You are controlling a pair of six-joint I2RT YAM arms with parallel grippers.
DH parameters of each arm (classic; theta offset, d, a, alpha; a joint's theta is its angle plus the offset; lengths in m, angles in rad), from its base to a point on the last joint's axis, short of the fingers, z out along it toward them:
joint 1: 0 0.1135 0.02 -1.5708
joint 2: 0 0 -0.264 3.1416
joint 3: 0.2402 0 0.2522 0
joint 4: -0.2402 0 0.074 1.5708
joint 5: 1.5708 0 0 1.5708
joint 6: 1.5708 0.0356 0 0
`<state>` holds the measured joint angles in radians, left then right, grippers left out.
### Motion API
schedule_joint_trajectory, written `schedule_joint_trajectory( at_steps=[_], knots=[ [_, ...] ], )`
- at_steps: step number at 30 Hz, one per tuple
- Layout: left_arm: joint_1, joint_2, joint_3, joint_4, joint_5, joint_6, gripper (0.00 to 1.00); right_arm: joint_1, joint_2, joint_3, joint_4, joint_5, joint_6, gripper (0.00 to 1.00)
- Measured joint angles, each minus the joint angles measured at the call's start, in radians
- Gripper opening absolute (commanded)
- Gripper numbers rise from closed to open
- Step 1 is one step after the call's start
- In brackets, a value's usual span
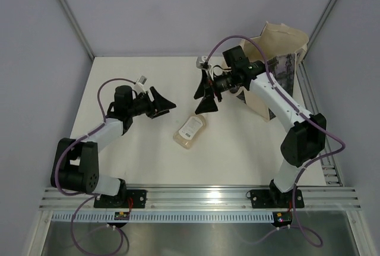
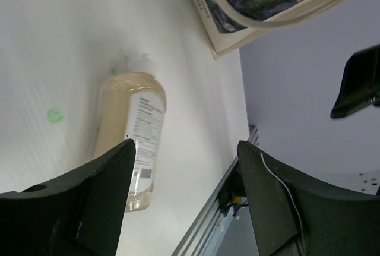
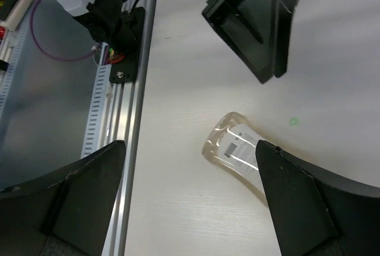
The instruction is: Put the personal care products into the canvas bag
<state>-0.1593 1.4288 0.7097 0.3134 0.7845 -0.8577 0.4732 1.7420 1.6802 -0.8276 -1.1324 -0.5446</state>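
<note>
One personal care product shows: a pale, clear bottle (image 1: 190,131) with a white label and whitish cap, lying on its side at the table's middle. It also shows in the left wrist view (image 2: 133,137) and the right wrist view (image 3: 234,149). The canvas bag (image 1: 285,39) stands at the back right, and its printed panel shows in the left wrist view (image 2: 261,0). My left gripper (image 1: 163,106) is open and empty, up and left of the bottle. My right gripper (image 1: 203,103) is open and empty, just above the bottle's cap end. The other products are out of view.
An aluminium rail (image 1: 202,196) runs along the near table edge, and another (image 1: 329,173) runs down the right side. Grey walls close the back and sides. The two grippers face each other, a short gap apart. A small green mark (image 2: 54,114) is on the tabletop.
</note>
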Motion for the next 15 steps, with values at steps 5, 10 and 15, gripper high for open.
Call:
schedule_joint_trajectory(
  at_steps=[5, 10, 15],
  knots=[
    [-0.034, -0.122, 0.004, -0.231, -0.114, 0.208, 0.83, -0.005, 0.011, -0.018, -0.028, 0.087, -0.071, 0.99],
    [-0.146, -0.205, 0.004, -0.307, -0.212, 0.386, 0.99, -0.005, -0.136, -0.273, 0.065, 0.204, -0.108, 0.99],
    [-0.348, -0.203, 0.004, -0.333, -0.312, 0.543, 0.99, -0.032, -0.240, -0.351, 0.025, 0.219, -0.261, 1.00]
  ],
)
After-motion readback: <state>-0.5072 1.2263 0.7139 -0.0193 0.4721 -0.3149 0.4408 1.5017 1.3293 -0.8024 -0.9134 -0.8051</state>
